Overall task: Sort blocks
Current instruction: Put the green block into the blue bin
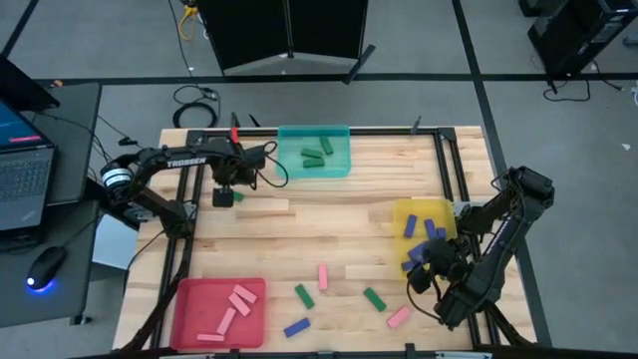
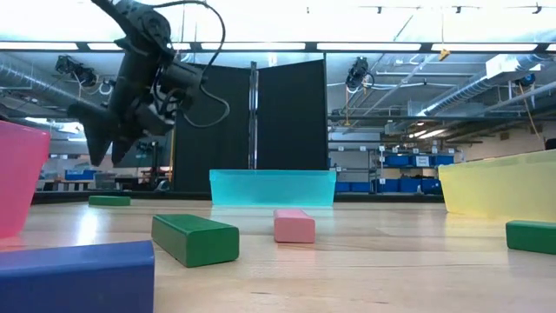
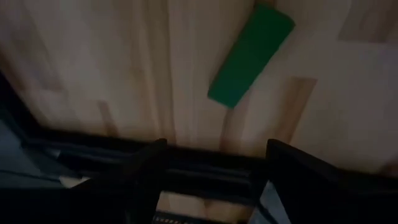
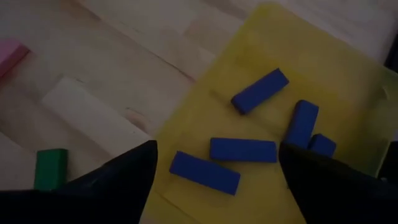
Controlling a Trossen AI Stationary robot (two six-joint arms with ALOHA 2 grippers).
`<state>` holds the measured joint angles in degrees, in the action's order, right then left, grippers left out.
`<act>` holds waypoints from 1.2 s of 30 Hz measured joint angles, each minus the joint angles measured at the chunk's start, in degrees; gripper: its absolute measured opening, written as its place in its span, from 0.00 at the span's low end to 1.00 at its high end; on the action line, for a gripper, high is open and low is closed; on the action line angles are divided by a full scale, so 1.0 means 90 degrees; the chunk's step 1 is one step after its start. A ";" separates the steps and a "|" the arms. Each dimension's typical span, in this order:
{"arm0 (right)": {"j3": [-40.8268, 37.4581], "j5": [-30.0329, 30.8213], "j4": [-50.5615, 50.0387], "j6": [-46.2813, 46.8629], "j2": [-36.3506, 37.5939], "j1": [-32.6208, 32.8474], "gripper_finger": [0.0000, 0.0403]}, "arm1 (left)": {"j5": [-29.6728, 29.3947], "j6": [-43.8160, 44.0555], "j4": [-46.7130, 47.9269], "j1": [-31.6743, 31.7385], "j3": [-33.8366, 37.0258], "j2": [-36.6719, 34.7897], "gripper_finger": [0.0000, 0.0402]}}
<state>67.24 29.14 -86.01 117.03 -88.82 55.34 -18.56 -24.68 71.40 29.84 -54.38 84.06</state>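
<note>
My left gripper (image 1: 225,191) hangs open, tipped downward, just above a lone green block (image 3: 250,55) that lies flat on the table near the far left; the block sits ahead of the fingers, untouched. My right gripper (image 4: 217,180) stands open over the near end of the yellow tray (image 1: 411,211). Several blue blocks (image 4: 243,150) lie flat on that tray's floor. The teal tray (image 1: 339,165) at the far edge holds green blocks. The red tray (image 1: 194,299) at the near left holds pink ones. Loose blocks lie near the front: pink (image 1: 323,277), green (image 1: 304,295), blue (image 1: 296,326).
A pale strip in the tabletop's wood shows right of the left gripper, and another (image 1: 367,269) left of the right gripper. More loose blocks, green (image 1: 374,298) and pink (image 1: 399,317), lie near the front. A dark metal frame (image 1: 444,165) borders the tabletop. Bare wood spreads across the table's middle.
</note>
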 joint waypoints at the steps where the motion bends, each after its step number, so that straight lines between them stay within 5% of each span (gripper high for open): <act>1: 0.0000 0.0021 -0.0028 -0.0011 0.0000 -0.0012 0.84 | 0.0019 -0.0047 -0.0151 0.0002 0.0098 -0.0001 0.71; 24: 0.0002 0.0147 -0.0165 -0.0172 0.0000 -0.0045 0.77 | 0.0828 -0.0417 -0.2666 0.0018 0.1611 0.0061 0.75; 29: 0.0005 0.0159 -0.0152 -0.0172 0.0000 -0.0045 0.76 | 0.0909 -0.0421 -0.2688 0.0015 0.1650 0.0222 0.62; 36: 0.0005 0.0250 -0.0152 -0.0182 -0.0002 -0.0045 0.74 | 0.1126 -0.0366 -0.2626 0.0015 0.1650 0.0232 0.25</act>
<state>67.29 31.39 -87.37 115.40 -88.84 54.94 -8.43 -27.97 47.77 29.98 -39.53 86.15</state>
